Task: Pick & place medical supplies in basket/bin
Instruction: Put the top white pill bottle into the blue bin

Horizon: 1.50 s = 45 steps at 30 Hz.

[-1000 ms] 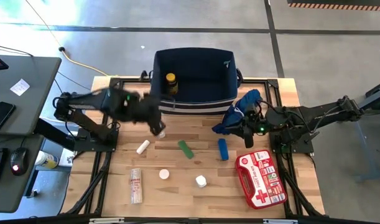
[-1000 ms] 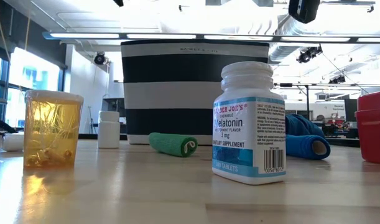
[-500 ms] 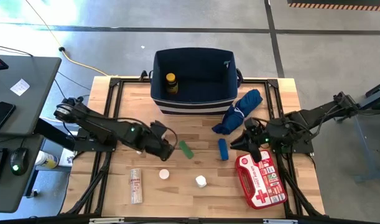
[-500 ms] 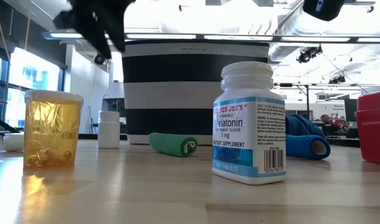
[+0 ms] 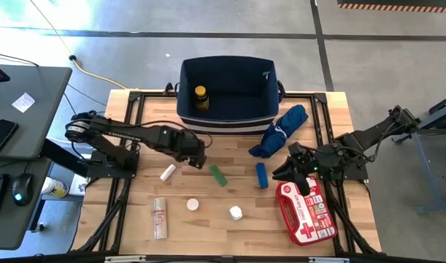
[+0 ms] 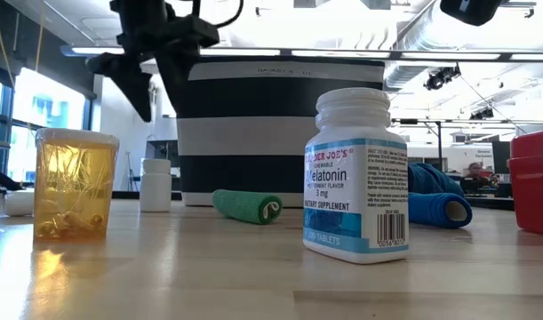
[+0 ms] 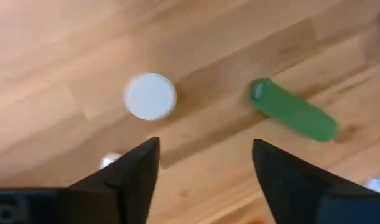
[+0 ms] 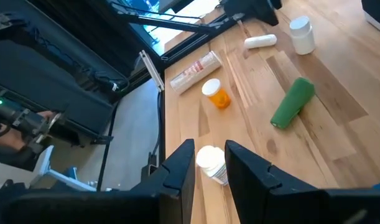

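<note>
Two arms: one on each side of the table, each with one gripper.
Bin: one navy-blue bin (image 5: 226, 89) at the far middle of the table, white stripe near its base; one amber yellow-capped bottle (image 5: 201, 97) stands inside, at its left end.
Small white bottles: two upright, one (image 5: 236, 212) near the front middle and one (image 7: 150, 96) right below the left gripper.
White tube: one (image 5: 167, 172) lying left of centre.
White-capped amber vial: one (image 5: 193, 205), beside the front white bottle.
Green roll: one (image 5: 218, 174) lying at mid-table.
Blue roll: one (image 5: 261, 174), right of the green roll.
Flat pale box: one (image 5: 159, 218) at the front left.
First aid pouch: one (image 5: 306, 211), red and white with crosses, at the front right.
Royal-blue fabric bundle: one (image 5: 281, 131), right of the bin.
Left gripper (image 7: 205, 165): fingers spread wide, holding nothing, hovering over the white bottle between the tube and the green roll.
Right gripper (image 8: 209, 163): fingers a narrow gap apart, nothing between them, at the far left corner of the pouch, just right of the blue roll.
</note>
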Available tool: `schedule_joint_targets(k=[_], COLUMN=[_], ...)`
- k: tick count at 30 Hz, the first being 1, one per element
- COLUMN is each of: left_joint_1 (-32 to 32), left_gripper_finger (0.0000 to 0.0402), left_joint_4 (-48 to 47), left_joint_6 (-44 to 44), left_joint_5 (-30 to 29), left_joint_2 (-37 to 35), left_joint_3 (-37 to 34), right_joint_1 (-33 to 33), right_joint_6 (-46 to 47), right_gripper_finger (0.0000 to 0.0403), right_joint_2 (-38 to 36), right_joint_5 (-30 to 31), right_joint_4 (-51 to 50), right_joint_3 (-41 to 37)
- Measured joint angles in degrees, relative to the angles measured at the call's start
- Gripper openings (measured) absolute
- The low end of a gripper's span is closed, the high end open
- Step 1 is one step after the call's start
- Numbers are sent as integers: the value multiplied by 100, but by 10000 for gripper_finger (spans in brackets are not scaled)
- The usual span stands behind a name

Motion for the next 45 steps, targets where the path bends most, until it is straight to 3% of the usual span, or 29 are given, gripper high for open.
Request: schedule_joint_targets(k=[5,9,25,38,45], left_joint_1=[208,392,748,1040,802], left_gripper_finger=[366,381,304,303,305], left_joint_4=[-287,-332,-139,-62,302], left_joint_6=[480,840,1808,2140,2127], left_joint_5=[-139,-388,-263,1,-165], left_joint_2=[215,400,689,690,687], left_joint_3=[-3,2,-3,-4,-416], right_joint_1=[0,-24,-181,-181,-181], right_joint_6=[95,95,131,98,98], right_gripper_finger=[81,81,81,81,81], right_joint_2=[-2,-2,-1,0,0], right_joint_5=[333,556,774,786,794], right_joint_4=[-6,-7,-15,-104,-111], right_joint_3=[0,0,0,0,0])
